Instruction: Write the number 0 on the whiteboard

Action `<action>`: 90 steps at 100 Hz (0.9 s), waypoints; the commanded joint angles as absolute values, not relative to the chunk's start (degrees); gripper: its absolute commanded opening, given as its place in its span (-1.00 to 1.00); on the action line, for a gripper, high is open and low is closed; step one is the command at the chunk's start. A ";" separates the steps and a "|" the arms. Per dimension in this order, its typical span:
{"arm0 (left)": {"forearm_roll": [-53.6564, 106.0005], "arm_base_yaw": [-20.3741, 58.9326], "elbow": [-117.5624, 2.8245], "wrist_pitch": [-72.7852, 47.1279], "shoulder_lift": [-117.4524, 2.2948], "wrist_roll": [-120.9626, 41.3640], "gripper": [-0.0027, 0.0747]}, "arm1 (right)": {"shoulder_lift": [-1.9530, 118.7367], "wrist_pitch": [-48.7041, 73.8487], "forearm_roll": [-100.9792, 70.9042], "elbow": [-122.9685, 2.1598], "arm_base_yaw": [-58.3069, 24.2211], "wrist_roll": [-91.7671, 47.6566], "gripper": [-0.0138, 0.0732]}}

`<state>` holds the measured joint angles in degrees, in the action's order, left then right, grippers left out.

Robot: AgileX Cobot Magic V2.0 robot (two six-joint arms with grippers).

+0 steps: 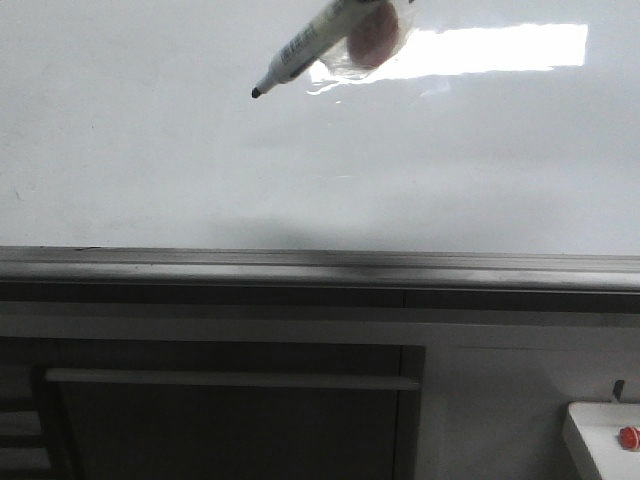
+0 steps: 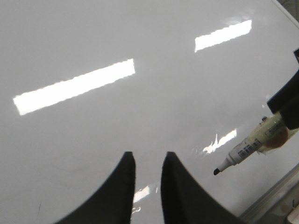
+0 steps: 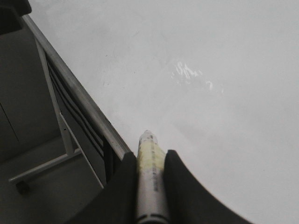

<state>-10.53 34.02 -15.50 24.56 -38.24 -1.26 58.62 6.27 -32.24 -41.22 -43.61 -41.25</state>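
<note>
The whiteboard (image 1: 150,170) fills most of the front view, glossy and blank, with its grey ledge (image 1: 300,265) along the bottom. The number 0 is out of view. A white marker (image 1: 310,40), uncapped, slants down from the top edge with its black tip (image 1: 256,93) pointing left and down at the board; I cannot tell whether it touches. My right gripper (image 3: 149,156) is shut on the marker (image 3: 150,177), whose barrel runs between both fingers. My left gripper (image 2: 147,158) hovers over the whiteboard (image 2: 93,37), open and holding nothing, with the marker (image 2: 252,144) off to one side of it.
A small white tray (image 1: 600,440) with a red knob (image 1: 628,436) sits at the lower right. Under the ledge is a dark panel with a pale bar (image 1: 230,380). The right wrist view shows the board's stand leg and a caster (image 3: 21,186).
</note>
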 commanded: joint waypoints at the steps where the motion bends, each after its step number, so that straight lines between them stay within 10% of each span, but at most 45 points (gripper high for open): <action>1: -7.96 33.81 -16.99 28.09 -37.85 -1.46 -0.98 | 58.69 1.81 -32.76 -43.17 -43.22 -41.48 -0.84; 90: -7.96 33.81 -16.99 29.06 -38.06 -1.46 -0.98 | 71.26 1.23 -36.15 -53.42 -43.09 -41.48 -0.83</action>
